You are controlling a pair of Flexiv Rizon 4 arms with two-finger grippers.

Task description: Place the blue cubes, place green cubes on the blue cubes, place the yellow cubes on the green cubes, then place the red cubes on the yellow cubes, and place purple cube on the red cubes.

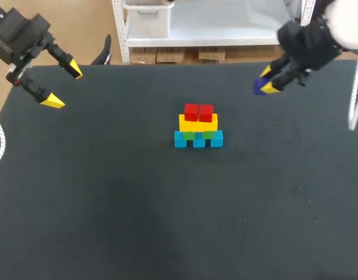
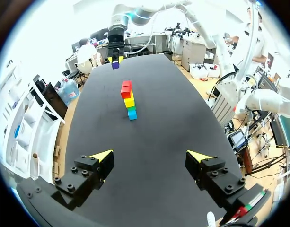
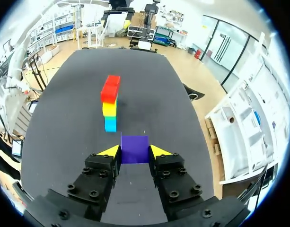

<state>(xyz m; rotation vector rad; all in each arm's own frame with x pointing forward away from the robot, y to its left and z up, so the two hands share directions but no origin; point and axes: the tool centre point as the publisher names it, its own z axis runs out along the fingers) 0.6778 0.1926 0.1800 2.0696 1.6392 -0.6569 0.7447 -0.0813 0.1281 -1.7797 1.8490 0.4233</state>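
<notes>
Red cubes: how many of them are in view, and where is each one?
2. Both rest side by side on the yellow cubes, as the top layer: one red cube on the left, the other on the right. None seems hidden.

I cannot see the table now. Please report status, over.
Right end effector shut on purple cube, held away from stack. Left end effector open, empty. Stack built up to red cubes. Nothing in between.
</notes>
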